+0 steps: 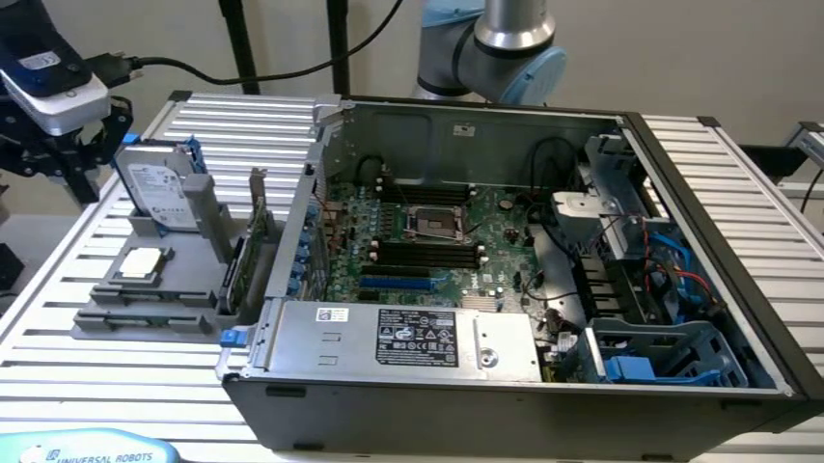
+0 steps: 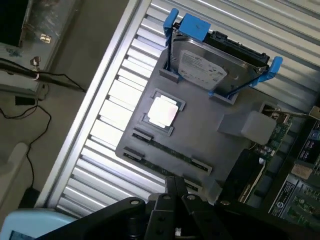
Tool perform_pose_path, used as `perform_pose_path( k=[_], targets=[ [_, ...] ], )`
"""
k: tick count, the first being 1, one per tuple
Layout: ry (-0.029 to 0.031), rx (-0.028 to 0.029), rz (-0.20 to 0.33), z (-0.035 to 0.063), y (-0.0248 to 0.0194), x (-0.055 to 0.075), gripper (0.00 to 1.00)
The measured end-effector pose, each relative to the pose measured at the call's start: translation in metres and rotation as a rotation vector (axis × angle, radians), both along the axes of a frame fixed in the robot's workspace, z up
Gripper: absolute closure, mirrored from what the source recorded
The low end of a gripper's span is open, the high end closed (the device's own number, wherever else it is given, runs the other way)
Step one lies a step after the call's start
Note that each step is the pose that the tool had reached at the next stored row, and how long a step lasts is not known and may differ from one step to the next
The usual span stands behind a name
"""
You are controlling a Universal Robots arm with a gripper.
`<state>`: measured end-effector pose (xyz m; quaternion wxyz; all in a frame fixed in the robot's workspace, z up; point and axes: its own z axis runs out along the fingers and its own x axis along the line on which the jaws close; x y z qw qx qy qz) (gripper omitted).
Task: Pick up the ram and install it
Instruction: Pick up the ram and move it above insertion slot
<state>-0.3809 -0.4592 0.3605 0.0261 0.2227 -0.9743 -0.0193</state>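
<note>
Ribbed aluminium table (image 1: 103, 386) carries the open PC case (image 1: 515, 405) with a grey fixture tray (image 2: 210, 120) beside it. Ram (image 2: 170, 151) sits in its holder along the tray edge opposite the hard drive (image 2: 215, 65), CPU (image 2: 162, 111) between them. Gripper (image 2: 175, 182) hangs above that ram edge, clear of it, fingers pressed together, holding nothing. I read this as the approach for the pick. Memory slots (image 1: 425, 253) on the board look empty, so nothing is installed. A grab calls for spreading the jaws first, squaring them across the stick's thin faces, and staying off the holder clips.
</note>
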Motion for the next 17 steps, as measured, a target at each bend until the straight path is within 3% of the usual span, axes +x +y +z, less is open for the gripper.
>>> perform_pose_path(
  k=[17],
  targets=[
    [0.0000, 0.0000, 0.309, -0.0032, 0.0000, 0.0000, 0.89]
  ],
)
